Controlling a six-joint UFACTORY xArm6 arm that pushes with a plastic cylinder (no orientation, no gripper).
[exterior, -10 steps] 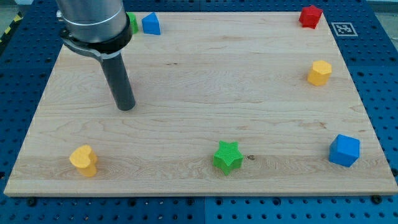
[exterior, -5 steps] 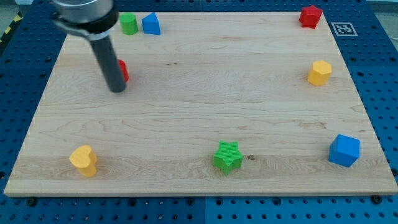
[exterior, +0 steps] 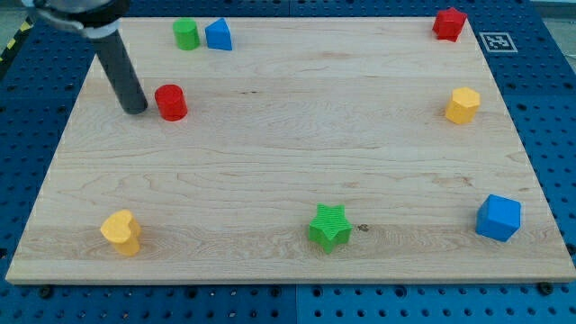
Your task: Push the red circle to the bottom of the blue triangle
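My tip (exterior: 136,110), a bare rod holding nothing, sits just left of the red circle (exterior: 170,102), which lies below-left of the blue triangle (exterior: 218,35). An off-centre push could send it past or into the green cylinder (exterior: 186,34).

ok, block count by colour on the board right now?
Red: 2, red circle, red block
Green: 2, green cylinder, green star
Blue: 2, blue triangle, blue cube
Yellow: 2, yellow heart, yellow hexagon
Total: 8

My tip (exterior: 136,110) rests low, the rod leaning toward the view's upper left.
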